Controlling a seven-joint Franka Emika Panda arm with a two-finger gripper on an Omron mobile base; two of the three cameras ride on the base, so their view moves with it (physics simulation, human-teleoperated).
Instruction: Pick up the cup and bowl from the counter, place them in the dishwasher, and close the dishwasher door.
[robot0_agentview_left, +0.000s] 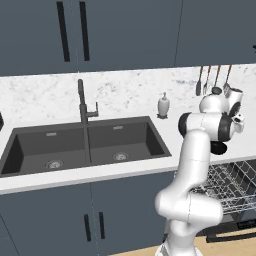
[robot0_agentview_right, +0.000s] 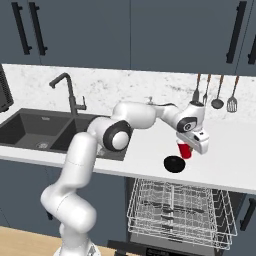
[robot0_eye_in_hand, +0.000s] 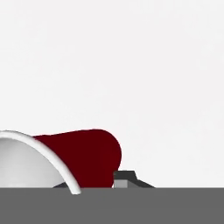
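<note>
While the red cup hangs just under the claw, a little above the white desk, the step in hand looks like carrying it to the dishwasher. In the hand view the cup's white rim and red wall sit right against a dark fingertip, so the claw seems closed on the cup, though the other finger is hidden and the grip can't be confirmed outright.

Just beside the cup, lower and toward the desk's front edge, lies the dark bowl, not yet picked up. Below that edge the dishwasher stands open with its silver wire rack pulled out, almost directly under cup and bowl.

To do this step well, I would judge that the cup should first rise enough to pass over the bowl, then come forward past the desk edge before going down, so it doesn't clip the worktop. It should be lowered into an open patch of the rack, kept steady so it doesn't slip from the fingers, and released only once it rests on the wires.

Farther off, hanging utensils line the backsplash, a soap dispenser stands near the dark double sink, and slate-blue cupboards run above.
</note>
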